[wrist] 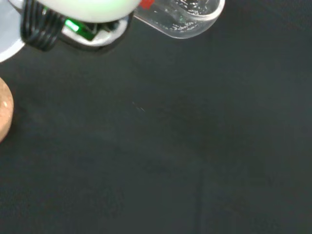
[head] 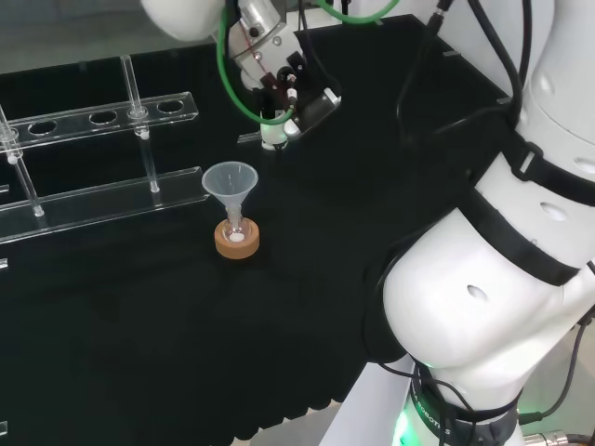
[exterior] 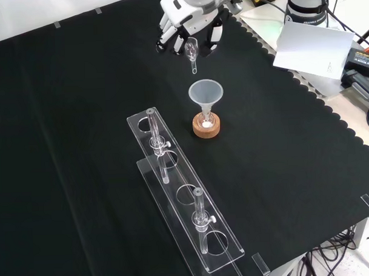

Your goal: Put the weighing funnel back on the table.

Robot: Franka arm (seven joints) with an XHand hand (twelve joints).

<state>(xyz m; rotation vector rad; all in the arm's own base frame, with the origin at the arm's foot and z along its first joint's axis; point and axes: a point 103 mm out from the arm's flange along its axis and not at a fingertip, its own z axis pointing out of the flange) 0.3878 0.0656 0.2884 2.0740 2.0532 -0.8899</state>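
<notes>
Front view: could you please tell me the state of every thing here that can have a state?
Hand: shut on the weighing funnel, raised above the cloth.
Weighing funnel: held in the hand, stem pointing down, not on the cloth.
Funnel: upright, mouth up, stem in the flask.
Flask: upright on the cork ring, something white inside.
Cork ring: flat on the cloth.
Rack: standing on the cloth, untouched.

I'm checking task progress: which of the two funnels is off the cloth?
The small weighing funnel, held in the hand, stem pointing down; the big funnel stands in its flask on the cork ring.
</notes>
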